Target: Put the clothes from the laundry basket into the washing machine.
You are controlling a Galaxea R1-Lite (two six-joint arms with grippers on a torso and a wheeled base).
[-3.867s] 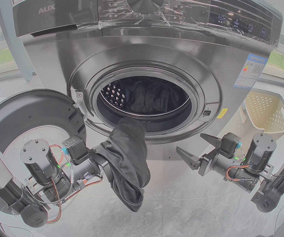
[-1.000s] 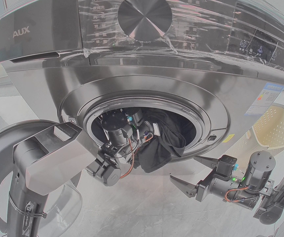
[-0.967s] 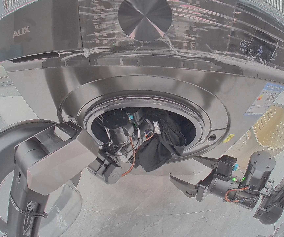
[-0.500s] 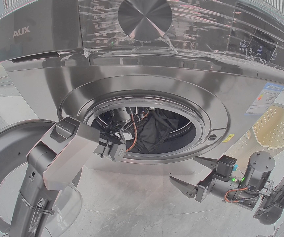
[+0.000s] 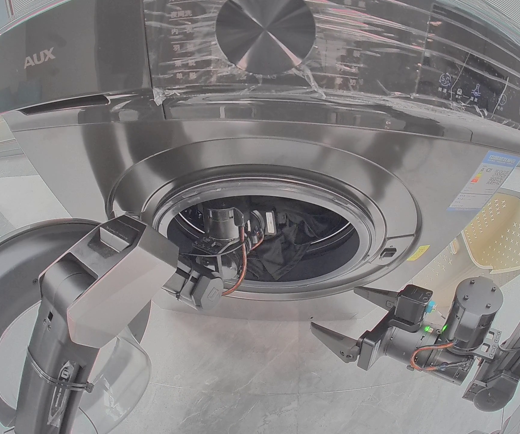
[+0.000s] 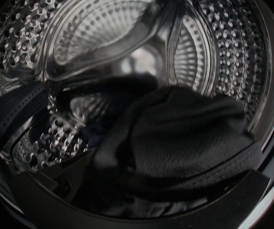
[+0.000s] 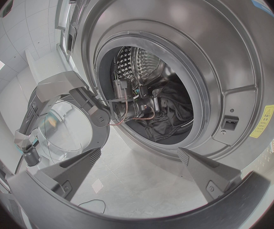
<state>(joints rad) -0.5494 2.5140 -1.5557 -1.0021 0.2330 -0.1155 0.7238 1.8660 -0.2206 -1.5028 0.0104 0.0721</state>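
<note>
Machine: a front-loader with its door swung fully open to the robot's left. The left arm passes through the opening into the drum. Basket: cream and perforated, beside the machine on the robot's right, well apart from the opening. No clothes can be made out in the part on view. Clothes: a dark heap lies in the bottom of the drum, toward the front with part of it still over the seal at the opening's lower edge. Left claw: inside the drum, right against the heap, which lies ahead of it and slightly below. A ribbed hem band runs crosswise to the claw's line of reach and covers one finger. The other finger stands wide to the side, so the claw is judged spread and gripping nothing, the cloth merely resting over it. Right claw: jaws wide apart, nothing held, hanging over the floor below and to the right of the opening. It is the nearer of the two to the basket. Finding: this load is not fully in. The move ahead turns on closing the left claw on the cloth again and pushing it deeper into the drum, since part still lies on the seal.
</note>
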